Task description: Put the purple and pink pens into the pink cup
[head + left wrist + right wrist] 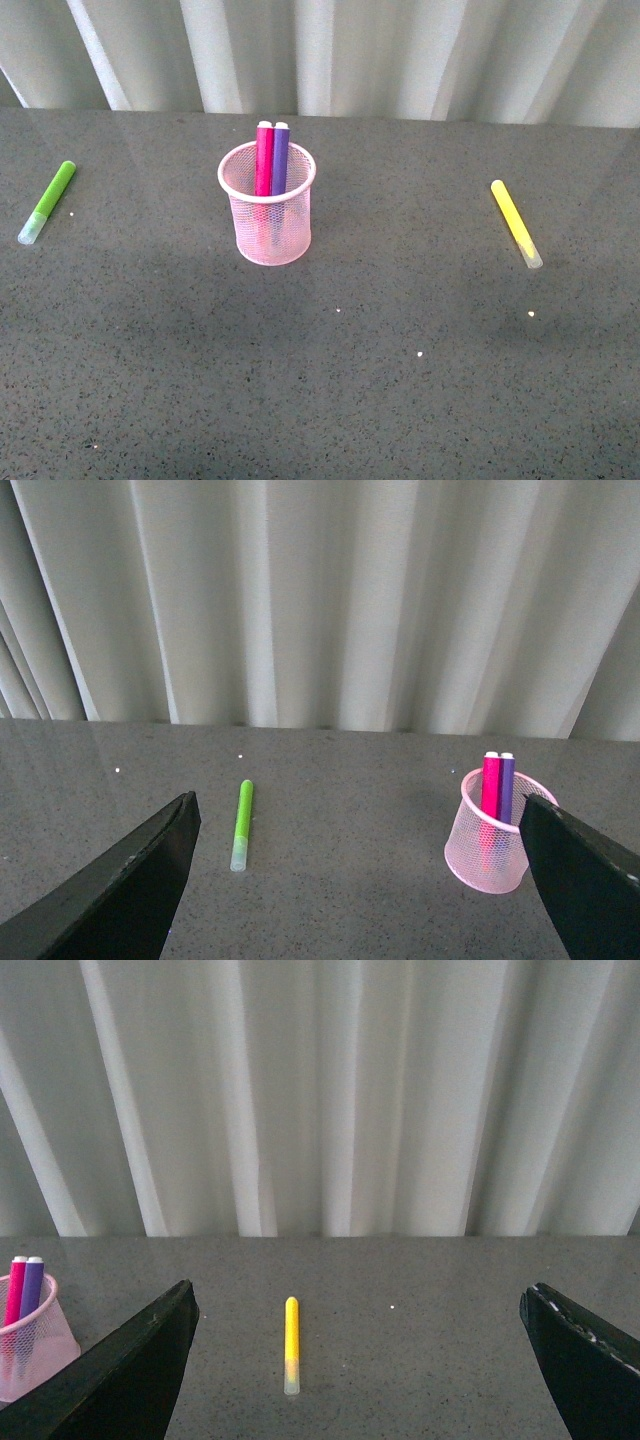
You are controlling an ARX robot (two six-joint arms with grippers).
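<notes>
On the dark speckled counter [400,400] we see the pink cup [266,222] standing upright, a little left of the middle in the front view, with both task pens already inside it. The pink pen [264,160] and the purple pen [280,160] stand side by side, touching or nearly so, leaning against the far part of the rim, the pink one on the left; their upper ends rise above the rim. Well to the left of the cup lies a green marker [48,202], flat on the counter, and well to the right lies a yellow marker [515,222], also flat; neither touches anything else. A pale pleated curtain [330,50] closes off the far edge of the counter. Neither arm shows in the front view. In the left wrist view our left end effector [360,880] has its two dark fingers [120,880] spread wide with nothing between them, the green marker and the cup lying beyond. In the right wrist view our right end effector [360,1360] is likewise spread wide and holds nothing, with the yellow marker ahead of it and the cup at the edge.
</notes>
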